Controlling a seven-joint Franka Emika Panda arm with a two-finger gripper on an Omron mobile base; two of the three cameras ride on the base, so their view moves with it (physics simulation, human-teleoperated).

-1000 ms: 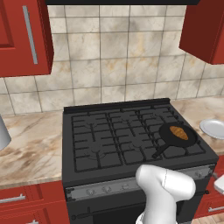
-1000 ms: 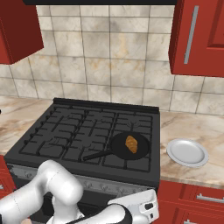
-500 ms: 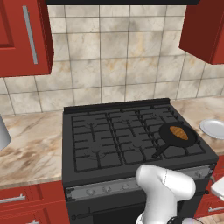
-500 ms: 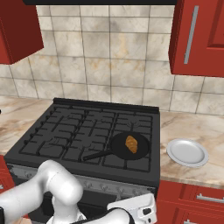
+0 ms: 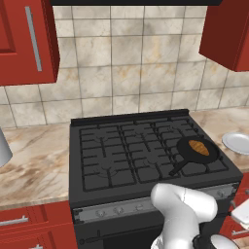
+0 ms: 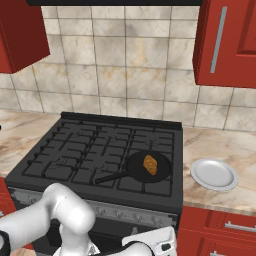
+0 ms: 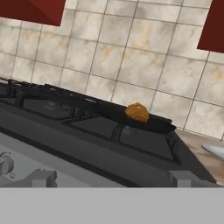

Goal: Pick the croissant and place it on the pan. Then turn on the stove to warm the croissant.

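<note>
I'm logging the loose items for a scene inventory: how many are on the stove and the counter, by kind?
Pastry: 1, the croissant, lying in the pan.
Cookware: 1, the pan, on the stove's front right grate.
Tableware: 1, the white plate, on the counter right of the stove.
Container: 1, the grey one, on the counter left of the stove.
Total: 4.

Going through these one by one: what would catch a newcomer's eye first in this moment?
The croissant, golden against black, lying in the pan on the front right of the stove. Next, the white plate on the marble counter just right of the stove. The hand view looks low across the stove's front edge, with a knob close at its lower left.
</note>
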